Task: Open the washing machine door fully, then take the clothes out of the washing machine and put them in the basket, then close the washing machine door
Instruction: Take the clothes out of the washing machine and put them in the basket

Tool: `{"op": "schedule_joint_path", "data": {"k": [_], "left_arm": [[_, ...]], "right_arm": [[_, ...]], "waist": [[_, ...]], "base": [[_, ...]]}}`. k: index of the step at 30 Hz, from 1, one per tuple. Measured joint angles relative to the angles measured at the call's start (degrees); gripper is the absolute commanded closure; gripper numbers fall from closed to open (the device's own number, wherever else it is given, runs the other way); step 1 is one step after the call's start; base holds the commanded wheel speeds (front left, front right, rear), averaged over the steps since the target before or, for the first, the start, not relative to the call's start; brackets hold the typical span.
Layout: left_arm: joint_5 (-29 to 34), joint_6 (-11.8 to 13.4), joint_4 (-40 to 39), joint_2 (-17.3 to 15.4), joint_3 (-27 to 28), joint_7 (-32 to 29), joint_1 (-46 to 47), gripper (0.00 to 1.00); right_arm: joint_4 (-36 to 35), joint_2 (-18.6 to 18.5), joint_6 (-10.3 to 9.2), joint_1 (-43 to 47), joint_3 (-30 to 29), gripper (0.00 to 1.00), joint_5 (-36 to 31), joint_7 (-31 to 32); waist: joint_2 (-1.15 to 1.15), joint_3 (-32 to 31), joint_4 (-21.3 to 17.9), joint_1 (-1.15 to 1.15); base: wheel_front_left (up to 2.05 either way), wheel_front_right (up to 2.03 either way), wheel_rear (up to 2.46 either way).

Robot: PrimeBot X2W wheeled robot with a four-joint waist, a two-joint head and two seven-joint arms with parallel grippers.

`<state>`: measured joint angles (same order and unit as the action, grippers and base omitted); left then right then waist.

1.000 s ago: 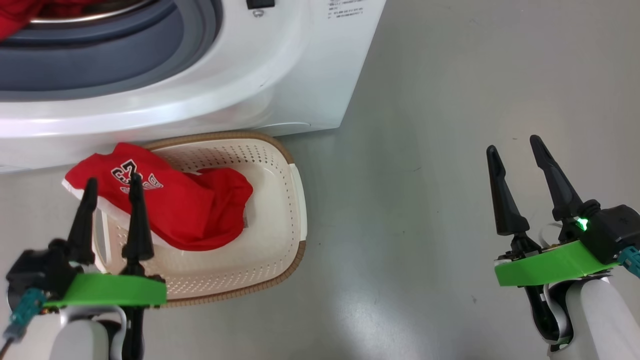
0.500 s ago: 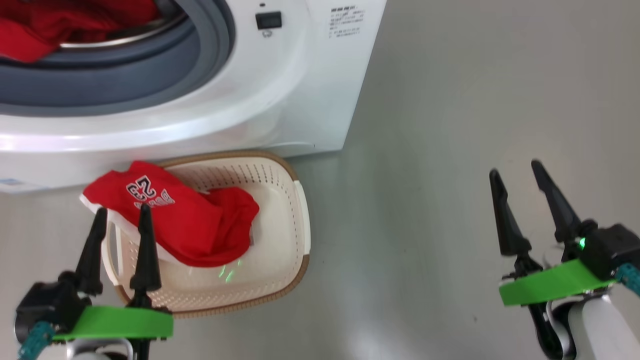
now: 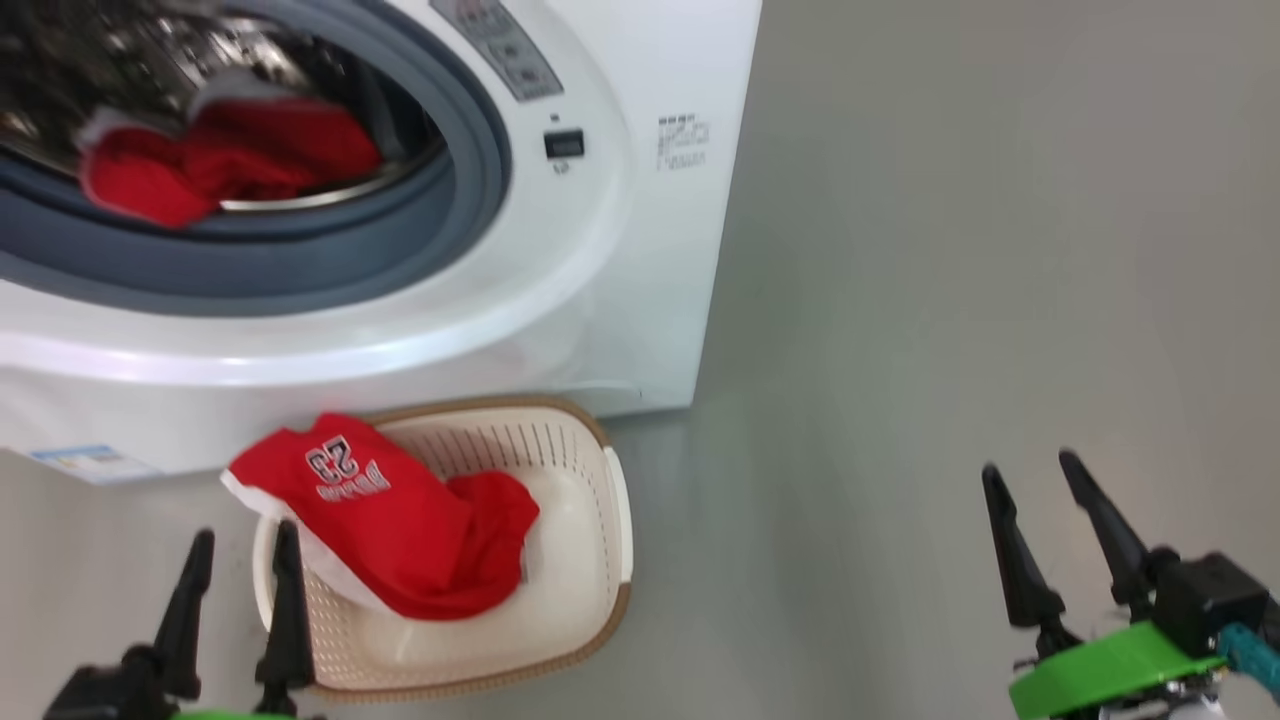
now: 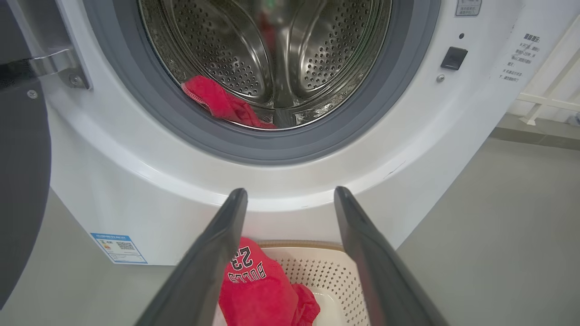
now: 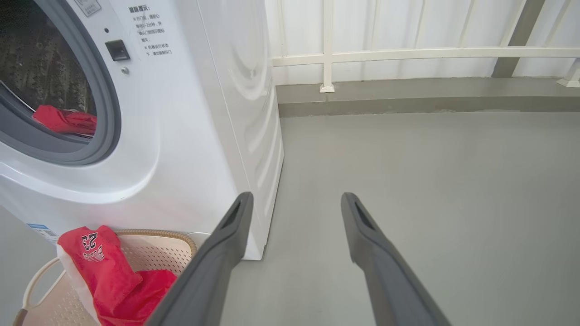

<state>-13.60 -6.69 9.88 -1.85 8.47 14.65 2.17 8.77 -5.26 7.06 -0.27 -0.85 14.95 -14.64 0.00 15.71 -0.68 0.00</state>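
Red cloth sits in two places, the clothes only part moved. One red garment (image 4: 217,102) lies bunched at the near-left lip of the steel drum (image 4: 281,54). The jersey (image 3: 390,525) lies in the basket (image 3: 612,500), its numbered shoulder draped over the far-left rim. The basket stands on the floor (image 3: 900,350) just in front of the washing machine (image 3: 640,280), below the grey gasket (image 3: 470,200). The door (image 4: 20,181) hangs swung open at the left.

Both grippers are empty, fingers spread wide. The left gripper (image 3: 246,532) hovers by the basket's near-left corner, and the right gripper (image 3: 1029,463) hovers over bare floor well to the right.

The step in hand looks to be fetching the garment from the drum. Done well, the left gripper would enter above the gasket lip and close on a thick fold rather than a thin edge. It would then lift the cloth clear of the rubber before swinging down to the basket's open right half, so nothing drags or spills over the rim.

Readable writing: a white-edged black "23" above "BULLS" on the jersey. A blue sticker (image 4: 118,247) with a square code sits low on the machine's left front. A printed label (image 4: 521,56) to the right of the opening is too small to read.
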Motion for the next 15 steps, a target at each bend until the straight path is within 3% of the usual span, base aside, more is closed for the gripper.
{"op": "schedule_joint_path", "data": {"k": [15], "left_arm": [[0.5,-0.4,-1.7,-0.2,2.1,0.0,-9.8,0.00]], "right_arm": [[0.2,-0.1,0.00,9.8,-1.7,0.00,1.1,0.0]], "waist": [[0.00,-10.5,1.3,0.00]], "base": [[0.00,0.00,0.00]]}}
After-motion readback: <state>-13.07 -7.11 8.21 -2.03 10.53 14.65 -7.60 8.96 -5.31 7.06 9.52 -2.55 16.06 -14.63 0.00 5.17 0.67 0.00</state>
